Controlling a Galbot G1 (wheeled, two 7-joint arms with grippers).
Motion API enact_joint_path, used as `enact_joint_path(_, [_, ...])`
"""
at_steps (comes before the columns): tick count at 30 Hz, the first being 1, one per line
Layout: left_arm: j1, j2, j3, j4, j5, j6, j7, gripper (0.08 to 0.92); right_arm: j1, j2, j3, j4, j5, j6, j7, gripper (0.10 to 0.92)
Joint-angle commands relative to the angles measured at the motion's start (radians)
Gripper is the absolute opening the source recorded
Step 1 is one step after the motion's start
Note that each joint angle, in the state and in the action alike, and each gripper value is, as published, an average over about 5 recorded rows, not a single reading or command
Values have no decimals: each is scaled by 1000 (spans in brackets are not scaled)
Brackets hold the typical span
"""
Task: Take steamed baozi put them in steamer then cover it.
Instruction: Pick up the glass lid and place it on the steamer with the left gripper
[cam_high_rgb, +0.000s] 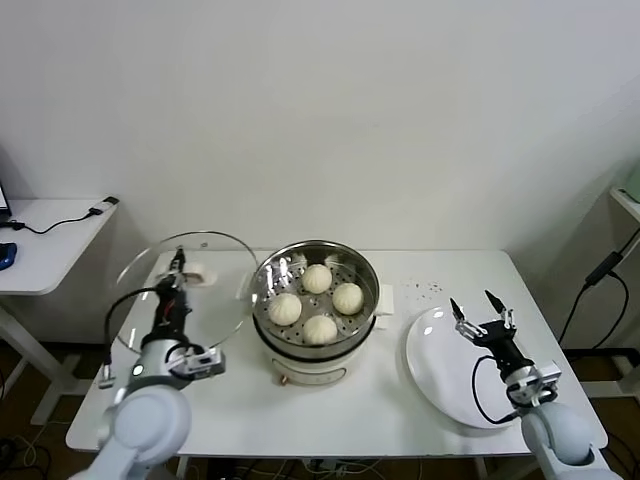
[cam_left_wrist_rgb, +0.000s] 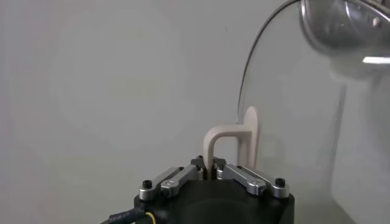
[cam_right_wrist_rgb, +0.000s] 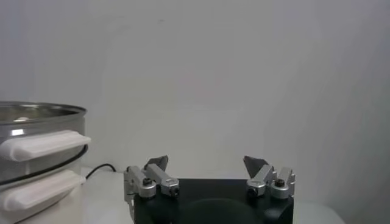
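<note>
All four steamed baozi already sit on the tray inside the steamer, mid-table, so you're down to the lid. One cover, held tilted just left of the pot, with your left gripper clenched on its white handle, probably to keep it off the table before it swings over. Your right gripper hovers over the one empty plate, jaws spread, holding nothing.

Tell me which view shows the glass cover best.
The head view: the whole cover shows, tilted left of the steamer, its handle in the shut left gripper. The left wrist view shows only the handle and part of the glass; the right wrist view shows none.
</note>
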Motion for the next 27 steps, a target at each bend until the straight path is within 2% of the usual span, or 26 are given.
enact_joint_path(1, [-298, -164, 318, 95, 182, 123, 179, 150, 10, 1, 7, -10, -9, 2, 2, 823])
enact_joint_path(8, [-334, -369, 396, 226, 270, 123, 161, 150, -5, 2, 30, -15, -12, 7, -2, 823])
enact_joint_path(14, [-329, -485, 429, 302, 325, 123, 147, 150, -12, 6, 47, -31, -16, 16, -11, 823])
enact_joint_path(19, [-323, -529, 431, 352, 341, 123, 136, 150, -23, 4, 56, -32, -20, 15, -28, 823])
enact_joint_path(27, [-297, -538, 410, 392, 351, 123, 121, 150, -25, 8, 62, -42, -22, 18, -40, 823])
